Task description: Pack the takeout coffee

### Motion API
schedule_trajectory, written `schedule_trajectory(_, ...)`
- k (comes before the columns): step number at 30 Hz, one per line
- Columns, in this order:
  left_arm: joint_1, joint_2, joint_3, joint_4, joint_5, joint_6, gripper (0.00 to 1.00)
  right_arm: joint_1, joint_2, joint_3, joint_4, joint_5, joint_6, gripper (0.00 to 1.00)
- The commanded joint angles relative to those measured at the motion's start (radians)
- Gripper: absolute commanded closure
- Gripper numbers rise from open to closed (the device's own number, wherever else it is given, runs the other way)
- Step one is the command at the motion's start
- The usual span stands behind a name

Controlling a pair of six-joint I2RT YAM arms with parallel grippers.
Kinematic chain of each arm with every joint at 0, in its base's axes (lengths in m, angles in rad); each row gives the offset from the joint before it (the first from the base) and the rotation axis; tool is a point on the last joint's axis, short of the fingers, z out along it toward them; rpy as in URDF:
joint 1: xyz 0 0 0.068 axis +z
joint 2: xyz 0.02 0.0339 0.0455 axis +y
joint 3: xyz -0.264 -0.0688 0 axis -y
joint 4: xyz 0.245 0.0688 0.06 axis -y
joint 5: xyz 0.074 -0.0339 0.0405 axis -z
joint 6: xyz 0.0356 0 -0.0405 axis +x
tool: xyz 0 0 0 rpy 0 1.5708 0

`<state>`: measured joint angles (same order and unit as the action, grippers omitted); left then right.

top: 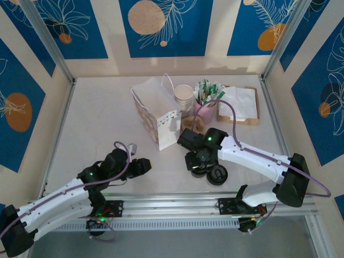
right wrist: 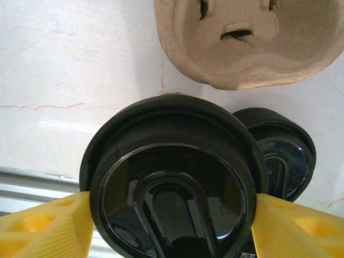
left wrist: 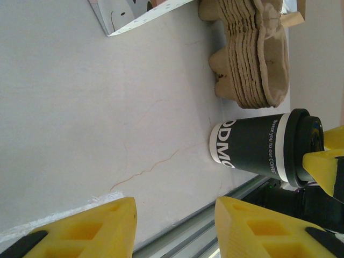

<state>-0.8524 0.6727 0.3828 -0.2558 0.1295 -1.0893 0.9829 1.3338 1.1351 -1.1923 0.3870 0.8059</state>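
Note:
The takeout coffee (left wrist: 252,148), a black cup with white lettering and a round black lid (right wrist: 172,161), stands on the white table near the front rail. My right gripper (top: 198,160) (right wrist: 171,198) hangs straight over it. Its yellow fingers (right wrist: 48,226) sit low on either side of the lid, close by the rim, and the jaws stand wide. My left gripper (top: 146,165) (left wrist: 174,215) is off to the cup's left, pointed at it from a distance, open with only bare table between its fingers.
A low black lid piece (top: 217,174) (right wrist: 285,156) lies just right of the cup. Behind it sit stacked pulp cup carriers (left wrist: 252,54) (right wrist: 242,48), a white paper bag (top: 156,115), cream paper cups (top: 184,97), a pink sachet holder (top: 206,107) and a napkin tray (top: 239,105).

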Motion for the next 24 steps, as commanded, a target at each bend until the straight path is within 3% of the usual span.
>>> schedule_trajectory(1, -0.013, 0.001, 0.031, -0.021, 0.001, 0.007, 0.57, -0.004, -0.021, -0.014, 0.003, -0.020, 0.024, 0.25)
schedule_trajectory(16, -0.013, -0.008, 0.057, -0.065, -0.012, 0.021, 0.59, -0.008, -0.034, 0.008, -0.019, -0.033, 0.060, 0.19)
schedule_trajectory(24, -0.013, -0.004, 0.206, -0.275, -0.119, 0.124, 0.56, -0.027, -0.131, 0.107, -0.021, 0.072, -0.020, 0.19)
